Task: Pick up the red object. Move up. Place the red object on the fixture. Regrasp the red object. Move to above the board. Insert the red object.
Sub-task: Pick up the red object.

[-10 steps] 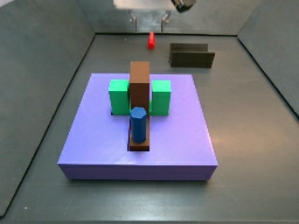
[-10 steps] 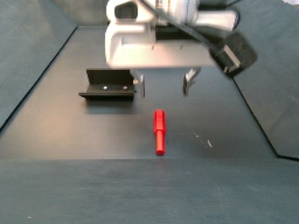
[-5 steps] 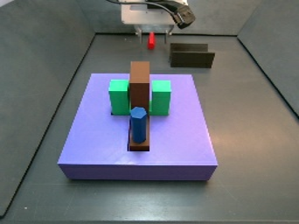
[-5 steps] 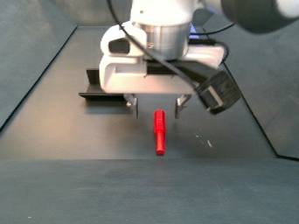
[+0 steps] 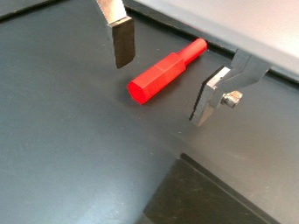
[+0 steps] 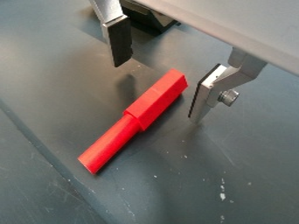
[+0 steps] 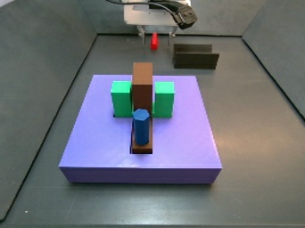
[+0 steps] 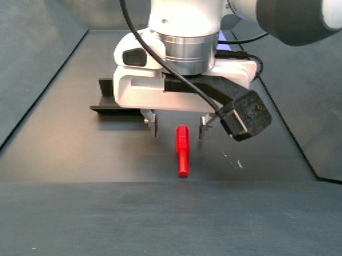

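Note:
The red object [image 5: 167,70] lies flat on the grey floor; it also shows in the wrist view [image 6: 135,120] and in both side views [image 7: 155,40] [image 8: 183,153]. My gripper [image 5: 159,90] is open and low over it, one finger [image 5: 121,39] on each side of the peg's thick end, not touching. The gripper also shows in the wrist view [image 6: 156,87] and in both side views [image 7: 155,34] [image 8: 182,122]. The fixture [image 7: 195,57] [image 8: 123,98] stands beside the peg. The board [image 7: 179,147] lies further off.
On the board stand two green blocks [image 7: 121,98] [image 7: 165,98], a brown bar [image 7: 143,87] between them and a blue peg [image 7: 141,126] in the bar's end. Low walls edge the floor.
My gripper has come down over the red object, and its open fingers now straddle one end. The peg has not moved.

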